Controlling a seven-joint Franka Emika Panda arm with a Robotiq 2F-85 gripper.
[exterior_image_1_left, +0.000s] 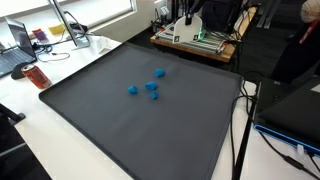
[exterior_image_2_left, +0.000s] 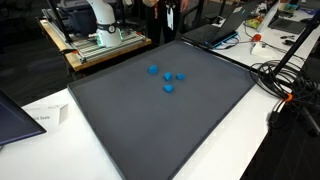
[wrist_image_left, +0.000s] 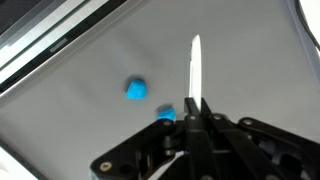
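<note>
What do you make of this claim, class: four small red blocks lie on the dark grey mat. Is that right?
The colour is wrong: the blocks are blue, not red. Four small blue blocks lie on the dark grey mat, as both exterior views show.

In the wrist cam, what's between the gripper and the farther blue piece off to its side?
Another blue block: the wrist view shows it between the gripper and that blue piece.
</note>
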